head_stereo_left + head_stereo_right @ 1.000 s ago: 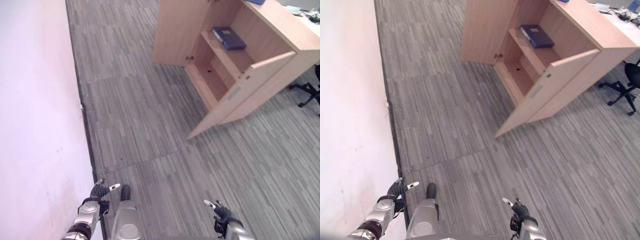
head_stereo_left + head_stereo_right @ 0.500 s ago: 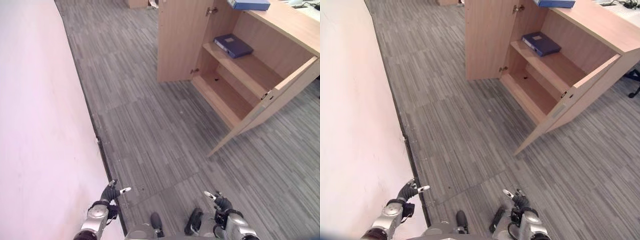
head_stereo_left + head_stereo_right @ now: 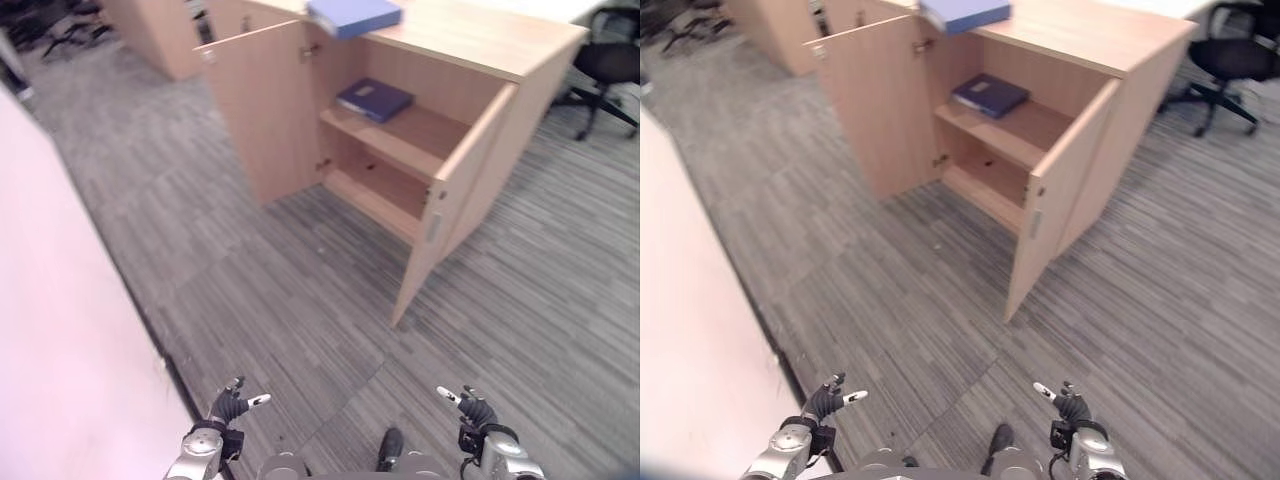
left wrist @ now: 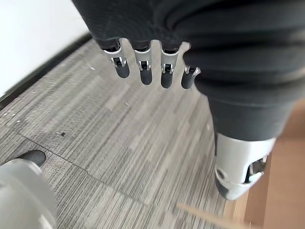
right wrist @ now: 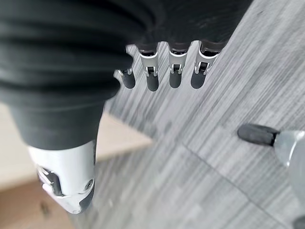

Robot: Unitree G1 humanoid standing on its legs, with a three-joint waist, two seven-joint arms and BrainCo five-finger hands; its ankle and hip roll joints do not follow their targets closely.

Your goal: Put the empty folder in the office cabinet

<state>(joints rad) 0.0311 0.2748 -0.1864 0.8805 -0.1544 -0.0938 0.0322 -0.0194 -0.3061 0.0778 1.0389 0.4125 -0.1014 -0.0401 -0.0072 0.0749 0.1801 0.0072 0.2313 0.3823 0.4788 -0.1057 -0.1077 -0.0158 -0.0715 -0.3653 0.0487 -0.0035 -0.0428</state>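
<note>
Blue folder (image 3: 354, 15) lies flat on the wooden cabinet's (image 3: 470, 40) top, overhanging its front edge; another blue folder (image 3: 374, 99) lies on the upper shelf inside, both doors open. Left hand (image 3: 226, 408) and right hand (image 3: 474, 412) hang low over grey carpet (image 3: 270, 280), fingers relaxed, empty.

office chair (image 3: 606, 62) cropped (right edge), cabinet (image 3: 470, 140) bottom shelf shadowed

No text, label or number is legible on anything here.
</note>
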